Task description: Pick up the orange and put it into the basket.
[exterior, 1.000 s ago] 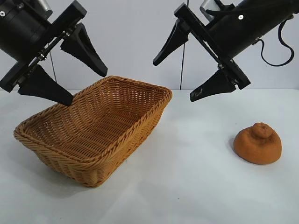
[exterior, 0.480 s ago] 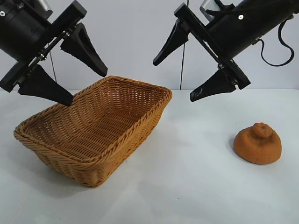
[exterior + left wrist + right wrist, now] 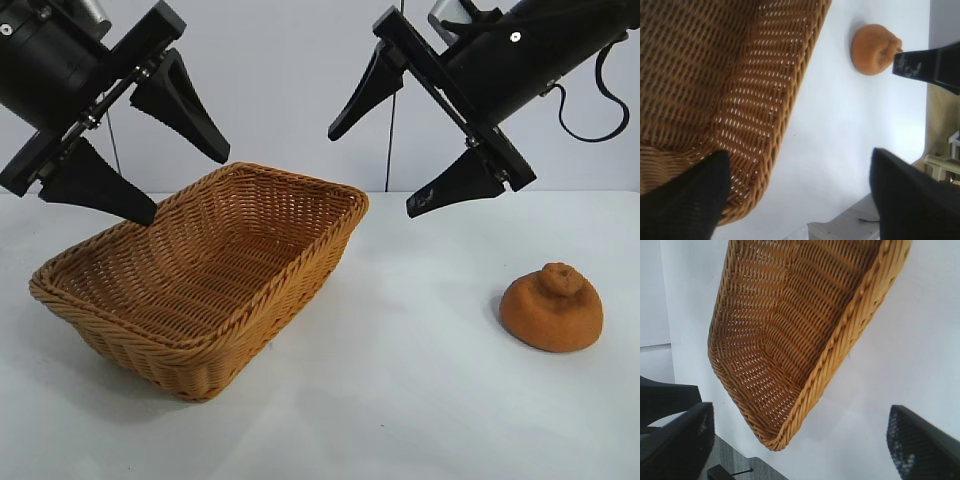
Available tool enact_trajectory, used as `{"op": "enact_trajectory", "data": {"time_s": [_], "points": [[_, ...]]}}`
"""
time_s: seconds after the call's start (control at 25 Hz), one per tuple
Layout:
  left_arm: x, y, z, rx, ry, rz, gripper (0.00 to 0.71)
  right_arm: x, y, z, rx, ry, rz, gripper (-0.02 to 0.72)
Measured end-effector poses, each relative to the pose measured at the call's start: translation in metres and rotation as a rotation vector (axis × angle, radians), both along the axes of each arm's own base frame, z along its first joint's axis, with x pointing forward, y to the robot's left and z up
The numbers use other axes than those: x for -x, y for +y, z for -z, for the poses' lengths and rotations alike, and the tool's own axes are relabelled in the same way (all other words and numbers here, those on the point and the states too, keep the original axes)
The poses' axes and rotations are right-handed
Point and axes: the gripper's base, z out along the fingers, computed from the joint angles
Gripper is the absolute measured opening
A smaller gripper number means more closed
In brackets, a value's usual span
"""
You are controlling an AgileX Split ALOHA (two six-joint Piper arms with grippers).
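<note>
My left gripper (image 3: 190,185) hangs in the air with its jaws spread wide and nothing between them. One black finger (image 3: 185,110) angles down toward the basket's far rim; the other (image 3: 95,190) points down over the basket's left end, its tip just above the rim. The left arm (image 3: 45,60) comes in from the upper left, and the whole hand tips downward and inward toward the middle of the bench. In the left wrist view, that gripper (image 3: 800,200) frames a corner of the basket (image 3: 765,100) and white bench beyond it.

My right gripper (image 3: 375,175) mirrors it: jaws spread wide, empty, hanging above the bench just right of the basket's far corner. Its upper finger (image 3: 365,95) points down and left, and the lower finger (image 3: 455,185) sits lower and nearer the orange. The right arm (image 3: 530,45) slants in from the upper right, with a black cable looping behind it. From the right wrist, I see the gripper (image 3: 800,435) either side of the basket (image 3: 840,340).

The basket (image 3: 300,265) rests on the bench (image 3: 420,400) at the left, lying at an angle, with nothing in it. The orange (image 3: 553,307) sits on the bench at the right, well apart from the basket and below and to the right of the right gripper, touched by neither hand. In the left wrist view the orange (image 3: 872,49) shows beyond the basket, just beside the tip of a right gripper finger.
</note>
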Motion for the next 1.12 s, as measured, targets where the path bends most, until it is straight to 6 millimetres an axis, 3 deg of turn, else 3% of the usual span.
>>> {"op": "enact_trajectory", "data": {"time_s": [0.44, 0.8, 1.12], "points": [[0.002, 0.0, -0.005, 0.016, 0.046, -0.048, 0.549, 0.0, 0.0, 0.0, 0.0, -0.002, 0.002, 0.641], [0.032, 0.02, -0.042, -0.105, 0.148, -0.285, 0.549, 0.0, 0.0, 0.0, 0.0, 0.001, -0.001, 0.641], [0.052, 0.004, -0.026, -0.205, 0.287, -0.522, 0.549, 0.0, 0.0, 0.0, 0.0, 0.001, -0.001, 0.641]]}}
